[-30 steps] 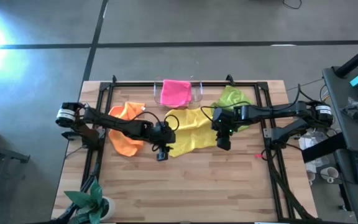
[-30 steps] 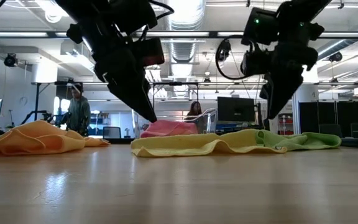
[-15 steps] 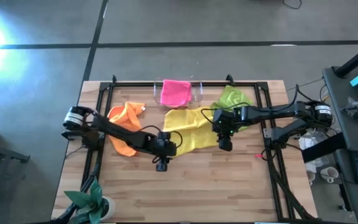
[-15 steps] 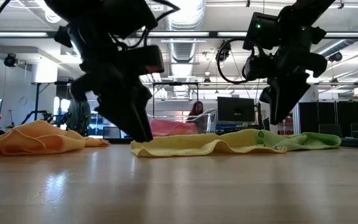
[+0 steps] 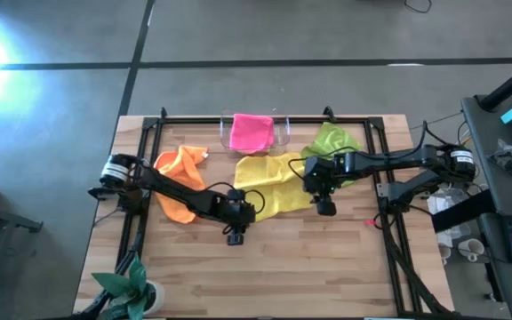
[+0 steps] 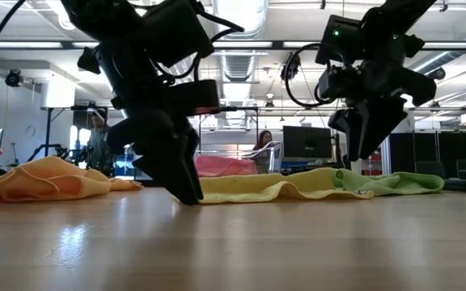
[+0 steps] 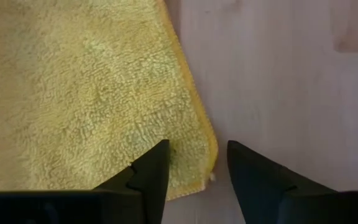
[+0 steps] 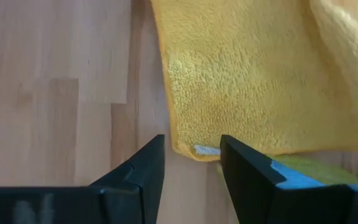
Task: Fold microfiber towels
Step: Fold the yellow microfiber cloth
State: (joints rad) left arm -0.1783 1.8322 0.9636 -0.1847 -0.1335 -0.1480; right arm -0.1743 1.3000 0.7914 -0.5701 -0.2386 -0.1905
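Grabbing step: left tool [image 7: 196, 163] and right tool [image 8: 191, 160], both open, empty, straddle yellow towel [image 5: 269, 182] corners at 6 o'clock edge. Next: close, lift, fold.

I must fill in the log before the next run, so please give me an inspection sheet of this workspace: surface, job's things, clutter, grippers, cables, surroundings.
Surface: wooden table, black frame along its edges.
Job's things: yellow towel spread flat at the middle; orange towel crumpled to its left; green towel partly under the yellow one's right side; pink towel in the clear tray at the far edge.
Clutter: small plant at the near left corner.
Grippers: left gripper open, low over the yellow towel's near left corner; right gripper open, above its near right corner.
Cables: black cables on both arms.
Surroundings: concrete floor; a person behind the table.
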